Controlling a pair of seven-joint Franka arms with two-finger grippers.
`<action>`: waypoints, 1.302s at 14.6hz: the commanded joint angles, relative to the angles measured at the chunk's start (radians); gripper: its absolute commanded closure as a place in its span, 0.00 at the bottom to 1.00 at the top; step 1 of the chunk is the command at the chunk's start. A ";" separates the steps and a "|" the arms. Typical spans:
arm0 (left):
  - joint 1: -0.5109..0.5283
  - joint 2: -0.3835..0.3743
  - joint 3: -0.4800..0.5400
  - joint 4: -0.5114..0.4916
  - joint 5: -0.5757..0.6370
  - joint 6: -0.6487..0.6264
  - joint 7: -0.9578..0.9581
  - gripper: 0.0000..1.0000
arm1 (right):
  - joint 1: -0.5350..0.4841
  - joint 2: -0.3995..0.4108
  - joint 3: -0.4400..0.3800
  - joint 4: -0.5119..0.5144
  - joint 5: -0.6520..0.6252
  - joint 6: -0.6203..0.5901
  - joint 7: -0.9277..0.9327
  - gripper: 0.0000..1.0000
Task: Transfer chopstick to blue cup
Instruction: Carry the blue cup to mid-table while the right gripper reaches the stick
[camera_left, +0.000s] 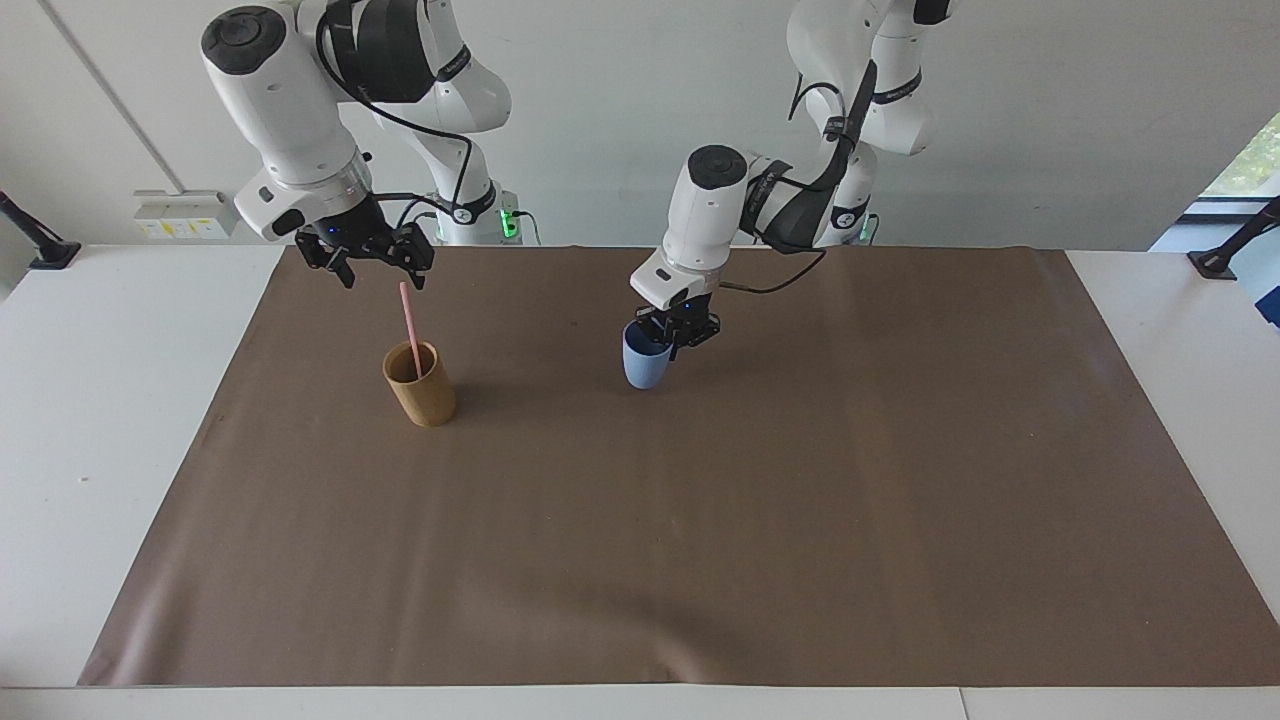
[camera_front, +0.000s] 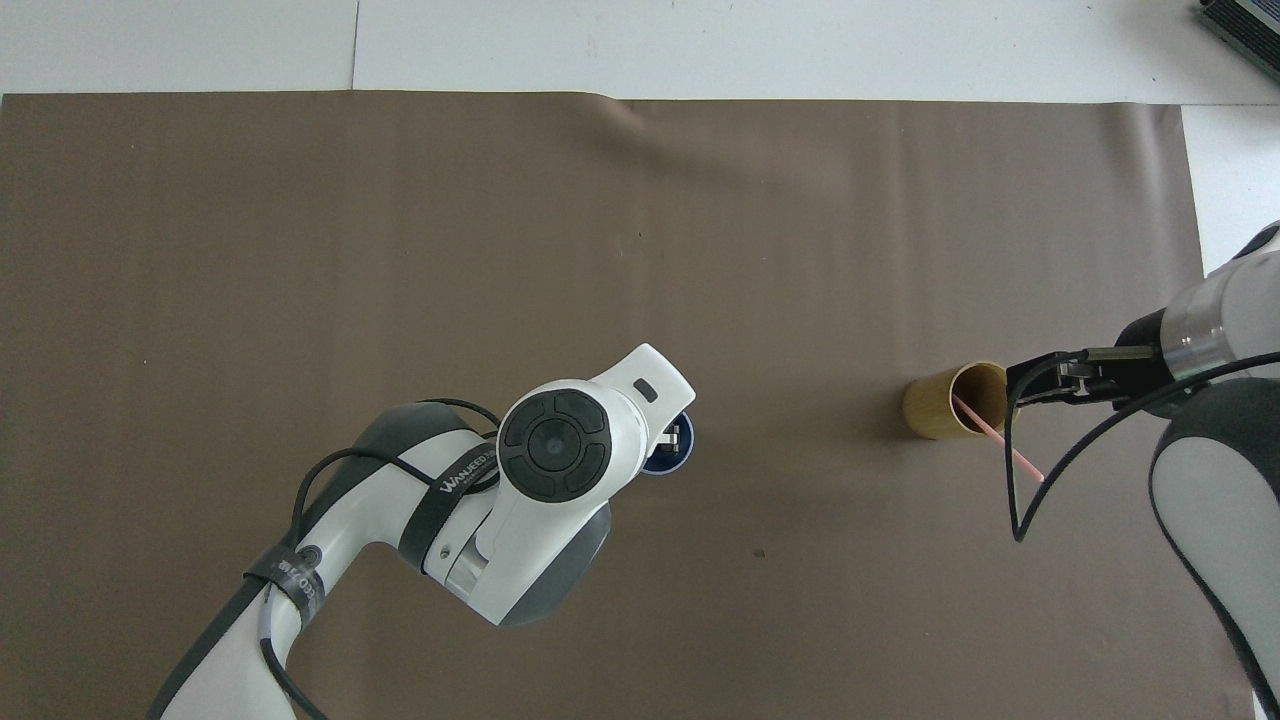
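The pink chopstick (camera_left: 408, 320) (camera_front: 985, 428) stands leaning in a tan-brown cup (camera_left: 420, 385) (camera_front: 945, 402) toward the right arm's end of the table. My right gripper (camera_left: 384, 275) (camera_front: 1032, 380) hangs open just over the chopstick's upper end, not closed on it. Near the middle of the mat, my left gripper (camera_left: 672, 335) (camera_front: 676, 440) is shut on the rim of the light-blue cup (camera_left: 643, 362) (camera_front: 668, 462), one finger inside it. The blue cup is upright and low over the mat; whether its base touches I cannot tell. In the overhead view the left arm hides most of it.
A brown mat (camera_left: 700, 550) (camera_front: 600, 200) covers most of the white table. Only the two cups and the chopstick are on or over it. A black cable loops down from the right arm beside the tan cup.
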 joint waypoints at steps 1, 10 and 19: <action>-0.042 0.032 0.016 0.019 0.001 0.017 -0.057 1.00 | -0.011 -0.081 0.000 -0.149 0.005 0.058 -0.084 0.00; -0.031 0.029 0.016 0.019 0.001 0.008 -0.058 0.00 | -0.047 -0.127 -0.007 -0.364 0.013 0.205 -0.102 0.00; 0.177 -0.255 0.025 0.016 0.001 -0.288 0.117 0.00 | -0.036 -0.119 -0.005 -0.378 0.016 0.222 -0.150 0.35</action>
